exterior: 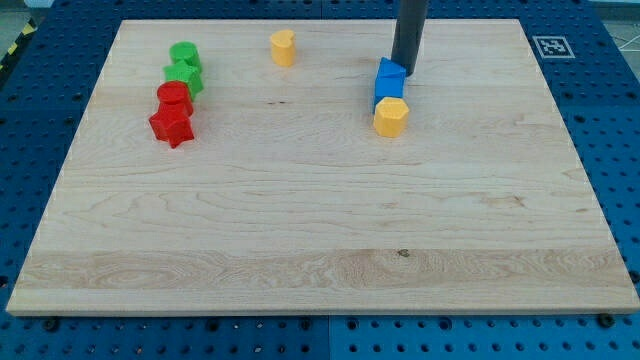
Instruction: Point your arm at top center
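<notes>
Wooden board (320,230) lies on blue pegboard. Gripper: none fitted; the tip (403,72) touches the blue triangular block, right of top-edge centre. Leftward travel apparently remains.

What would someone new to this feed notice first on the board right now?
Probably the straight dark rod coming down at the view's top right of centre, my tip right beside the blue triangular block, with a yellow hexagonal block touching the blue cube just below. Next, the tight cluster at the view's upper left: two green blocks above a red cylinder and a red star-shaped block. A lone yellow block sits near top centre.
</notes>
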